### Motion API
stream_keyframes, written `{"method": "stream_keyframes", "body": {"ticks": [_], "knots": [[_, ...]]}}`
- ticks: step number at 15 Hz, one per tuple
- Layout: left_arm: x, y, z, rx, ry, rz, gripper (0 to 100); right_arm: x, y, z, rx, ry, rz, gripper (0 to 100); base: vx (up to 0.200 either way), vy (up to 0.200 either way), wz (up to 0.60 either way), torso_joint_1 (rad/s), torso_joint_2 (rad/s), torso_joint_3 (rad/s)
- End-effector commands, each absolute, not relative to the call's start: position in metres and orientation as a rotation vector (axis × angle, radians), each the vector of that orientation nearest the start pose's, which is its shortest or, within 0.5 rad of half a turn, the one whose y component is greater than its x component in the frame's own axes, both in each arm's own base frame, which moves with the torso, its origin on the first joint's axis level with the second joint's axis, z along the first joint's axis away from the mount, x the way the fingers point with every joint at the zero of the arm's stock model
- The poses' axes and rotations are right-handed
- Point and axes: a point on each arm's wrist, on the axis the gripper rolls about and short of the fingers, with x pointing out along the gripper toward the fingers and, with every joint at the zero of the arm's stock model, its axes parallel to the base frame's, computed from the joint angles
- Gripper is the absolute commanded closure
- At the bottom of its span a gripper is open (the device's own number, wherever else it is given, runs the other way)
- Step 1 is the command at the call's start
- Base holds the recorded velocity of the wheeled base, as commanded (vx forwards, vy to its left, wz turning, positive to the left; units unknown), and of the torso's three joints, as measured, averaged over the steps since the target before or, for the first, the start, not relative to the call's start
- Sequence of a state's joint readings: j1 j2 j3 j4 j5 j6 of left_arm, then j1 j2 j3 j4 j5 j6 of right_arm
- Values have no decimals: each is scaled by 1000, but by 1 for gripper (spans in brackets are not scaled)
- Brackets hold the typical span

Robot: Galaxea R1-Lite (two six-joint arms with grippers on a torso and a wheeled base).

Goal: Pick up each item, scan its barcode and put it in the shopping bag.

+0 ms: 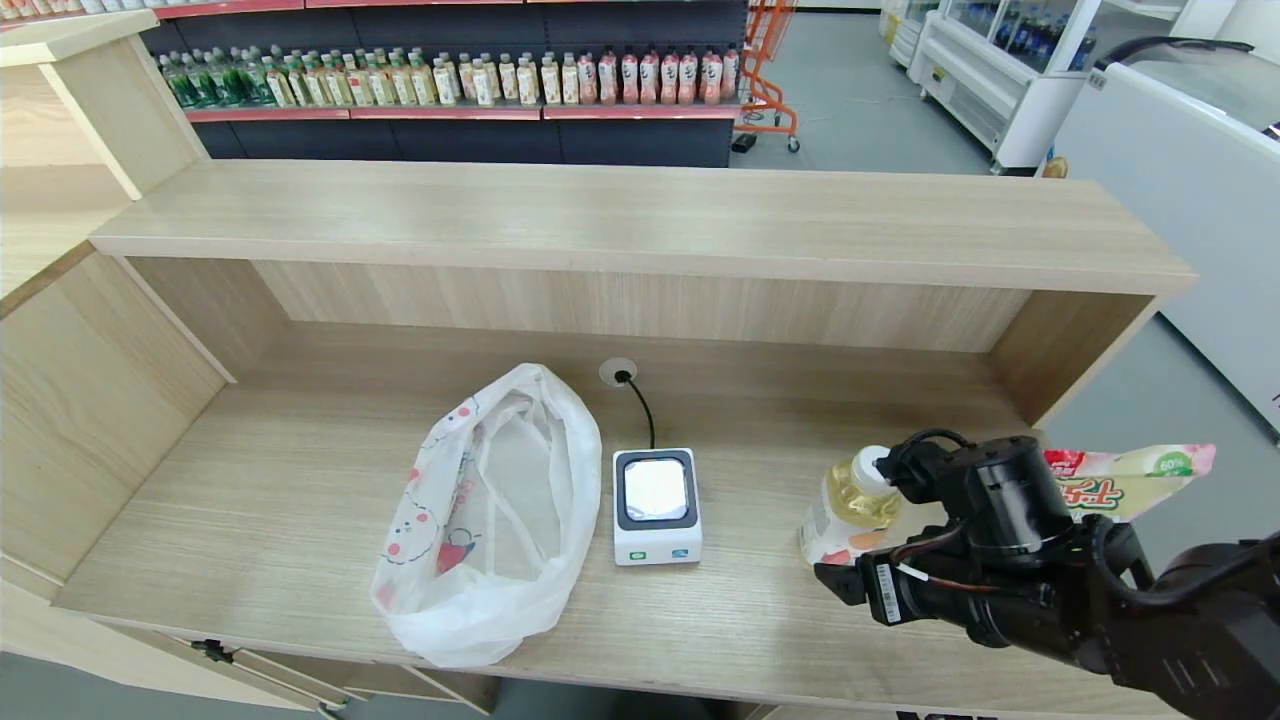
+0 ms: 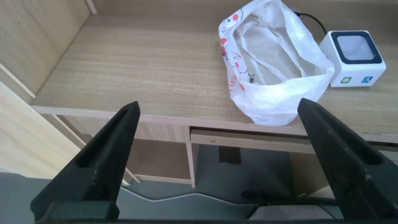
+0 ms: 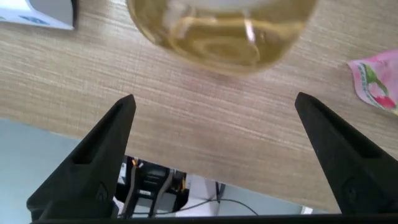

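Note:
A white shopping bag [image 1: 490, 520] with cartoon print lies open on the wooden counter, left of the white barcode scanner [image 1: 656, 505]. A bottle of yellow liquid [image 1: 850, 505] with a white cap stands at the right. A pink-and-green snack pouch [image 1: 1130, 475] lies behind my right arm [image 1: 1000, 540]. My right gripper [image 3: 214, 162] is open over the counter top; the bottle [image 3: 221, 31] is just beyond its fingertips and outside them. My left gripper [image 2: 221, 162] is open and holds nothing, in front of the counter, short of the bag [image 2: 273, 62].
The counter [image 1: 300, 500] has a raised back shelf and side walls. A black cable runs from the scanner to a hole at the back. Drawers sit under the front edge [image 2: 249, 137]. Store shelves with bottles and freezers stand behind.

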State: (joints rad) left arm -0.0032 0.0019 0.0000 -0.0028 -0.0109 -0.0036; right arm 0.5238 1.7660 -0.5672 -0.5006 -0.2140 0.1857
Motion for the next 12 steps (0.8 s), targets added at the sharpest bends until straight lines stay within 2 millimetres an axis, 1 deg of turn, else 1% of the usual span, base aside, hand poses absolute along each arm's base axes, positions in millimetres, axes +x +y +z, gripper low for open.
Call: {"method": "stream_keyframes", "body": {"ticks": [1, 8, 12], "knots": [[-23, 0, 76, -5, -2, -14, 0, 244, 142, 84, -83, 685, 252, 0, 0, 0, 0, 0, 0, 0], [-23, 0, 76, -5, -2, -14, 0, 271, 158, 84, -67, 581, 225, 0, 0, 0, 0, 0, 0, 0], [-23, 0, 76, -3, -2, -14, 0, 284, 166, 79, -60, 520, 237, 0, 0, 0, 0, 0, 0, 0]]}}
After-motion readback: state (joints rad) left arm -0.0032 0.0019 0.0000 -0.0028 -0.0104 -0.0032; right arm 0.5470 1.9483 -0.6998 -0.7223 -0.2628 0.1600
